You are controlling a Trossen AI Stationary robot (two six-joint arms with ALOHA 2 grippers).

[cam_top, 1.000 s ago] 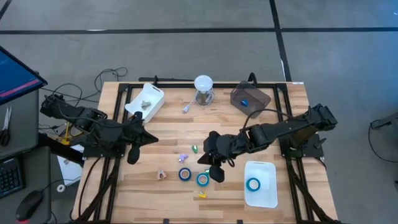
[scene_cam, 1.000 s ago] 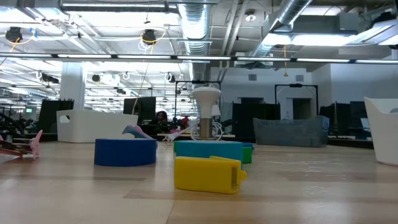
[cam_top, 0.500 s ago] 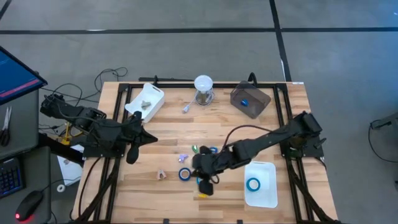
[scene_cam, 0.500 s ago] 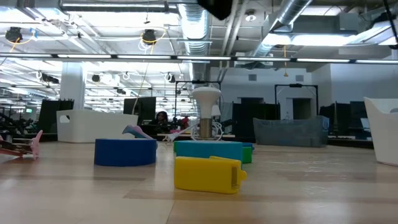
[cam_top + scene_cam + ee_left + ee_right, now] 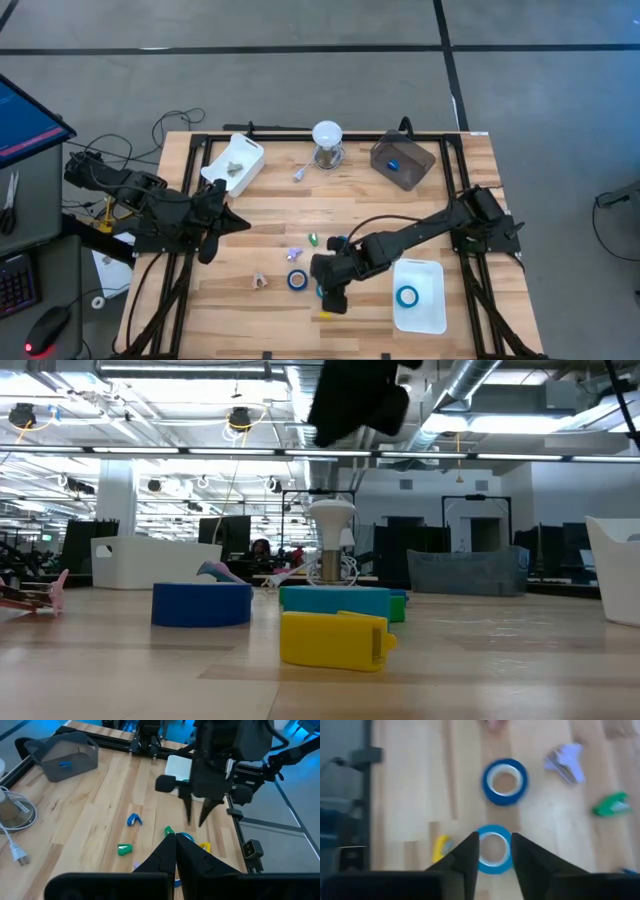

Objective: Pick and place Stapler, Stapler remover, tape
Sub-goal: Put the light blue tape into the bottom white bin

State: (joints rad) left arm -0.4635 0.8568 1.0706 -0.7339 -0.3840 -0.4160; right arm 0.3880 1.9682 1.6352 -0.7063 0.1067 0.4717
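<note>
Hovering above a blue tape roll [image 5: 494, 848], the right tool [image 5: 493, 851] has fingers parted, gripping nothing.

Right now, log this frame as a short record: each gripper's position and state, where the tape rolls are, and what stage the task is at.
right gripper: above the lighter blue tape roll, fingers parted on either side of it, not yet closed on it
left gripper: shut, holding nothing, waiting over the table's left side
darker blue tape roll: flat on the table, left of the right gripper
third tape roll: already in the white tray at the right front
stage: approach to the second roll, grasp not made
</note>
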